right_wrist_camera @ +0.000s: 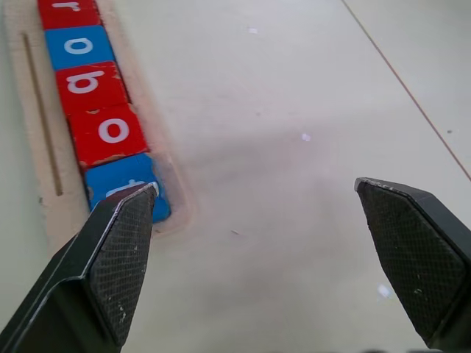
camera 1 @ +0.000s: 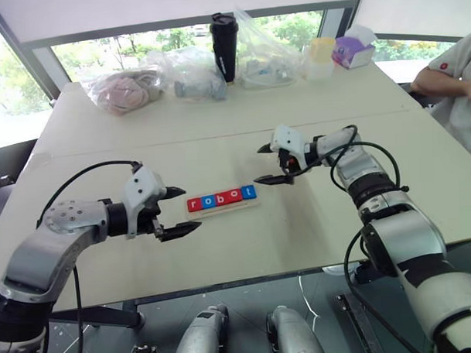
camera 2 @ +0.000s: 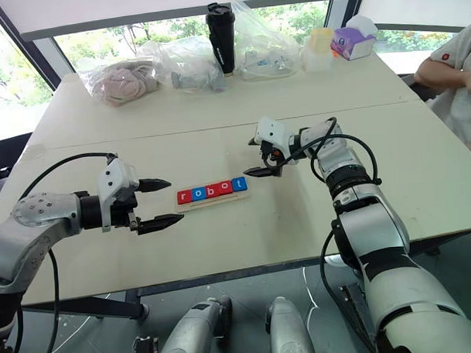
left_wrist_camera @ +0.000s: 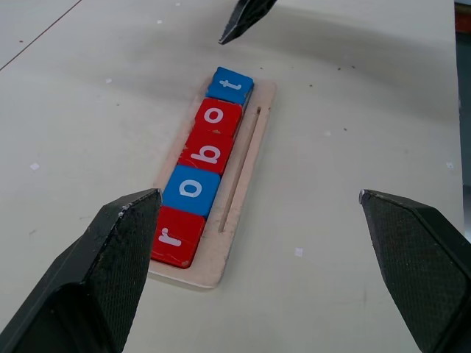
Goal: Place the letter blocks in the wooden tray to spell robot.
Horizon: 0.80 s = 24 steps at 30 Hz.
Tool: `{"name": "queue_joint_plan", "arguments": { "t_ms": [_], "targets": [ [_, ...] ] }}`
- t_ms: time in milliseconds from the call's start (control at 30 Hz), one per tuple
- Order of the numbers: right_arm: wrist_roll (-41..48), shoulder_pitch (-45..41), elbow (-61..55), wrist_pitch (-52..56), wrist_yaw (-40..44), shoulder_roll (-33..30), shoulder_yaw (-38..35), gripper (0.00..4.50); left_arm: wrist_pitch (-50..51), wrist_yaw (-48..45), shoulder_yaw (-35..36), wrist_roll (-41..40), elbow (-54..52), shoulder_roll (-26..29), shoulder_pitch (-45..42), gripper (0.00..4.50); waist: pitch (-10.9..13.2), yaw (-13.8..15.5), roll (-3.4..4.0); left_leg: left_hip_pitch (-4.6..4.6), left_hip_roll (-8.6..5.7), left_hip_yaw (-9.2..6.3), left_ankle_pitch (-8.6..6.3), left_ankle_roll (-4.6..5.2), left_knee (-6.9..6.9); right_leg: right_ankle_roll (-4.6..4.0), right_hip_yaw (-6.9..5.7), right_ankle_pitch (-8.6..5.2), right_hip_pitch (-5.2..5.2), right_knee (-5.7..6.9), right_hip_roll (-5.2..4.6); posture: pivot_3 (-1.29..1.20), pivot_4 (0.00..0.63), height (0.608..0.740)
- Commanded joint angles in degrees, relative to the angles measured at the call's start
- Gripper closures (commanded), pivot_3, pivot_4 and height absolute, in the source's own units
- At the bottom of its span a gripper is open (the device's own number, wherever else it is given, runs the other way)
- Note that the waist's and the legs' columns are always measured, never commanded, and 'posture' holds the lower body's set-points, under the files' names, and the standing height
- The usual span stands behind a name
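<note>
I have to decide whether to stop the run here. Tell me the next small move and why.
Probably just draw the right hand back from the wooden tray. All five letter blocks lie in it in a row reading r, o, b, o, t. Both the right and the left hand are open and empty, the right one just past the t end, so nothing seems left to place.

Left tool [left_wrist_camera: 272, 250] fingers spread wide, empty, above the counter [left_wrist_camera: 353, 118]. Wooden tray [left_wrist_camera: 246, 158] lies ahead with five letter blocks [left_wrist_camera: 202, 151] in a touching row: red r, blue o, red b, red o, blue t. Right tool's fingertip [left_wrist_camera: 243, 18] hangs just past the t end.
</note>
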Motion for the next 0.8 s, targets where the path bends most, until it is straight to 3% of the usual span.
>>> {"name": "queue_joint_plan", "arguments": {
  "t_ms": [33, 233, 567, 800],
  "targets": [
    [-1.01, -0.52, 0.26, -2.15, -2.44, 0.26, -0.13, 0.04, -0.72, -0.06, 1.24, -0.07, -0.36, -0.06, -1.02, 0.0, 0.0, -0.01, 0.0, 0.0, 0.0, 0.0, 0.0, 0.0, 0.0, 0.0, 0.0, 0.0, 0.0, 0.0, 0.0, 0.0, 0.15, 0.74],
    [-4.01, -0.03, 2.39, -4.32, -6.28, 1.54, 1.68, 0.04, -0.11, 0.45, 3.24, -1.18, -0.53, 0.15, -0.93, 0.0, 0.0, -0.04, 0.0, 0.0, 0.0, 0.0, 0.01, -0.01, 0.0, 0.0, 0.0, 0.0, 0.0, 0.0, 0.0, 0.0, 0.15, 0.74],
    [-3.64, 0.75, 2.6, -4.39, -5.63, 3.26, 1.37, 0.04, 0.71, 1.08, 4.85, -1.86, -1.08, 0.52, -0.12, 0.0, 0.0, -0.07, 0.0, 0.0, 0.0, 0.0, 0.05, 0.02, 0.0, 0.0, 0.0, 0.0, 0.0, 0.01, 0.02, 0.0, 0.15, 0.74],
    [-3.14, -2.91, 3.01, -4.97, -17.42, -2.04, -2.55, 0.04, 0.4, 1.27, 7.99, -3.03, 2.37, -0.65, 1.77, 0.0, 0.01, 0.1, 0.01, 0.0, 0.0, 0.0, 0.03, -0.04, -0.02, 0.0, 0.0, 0.0, -0.02, 0.02, 0.01, 0.0, 0.15, 0.74]
  ]
}}
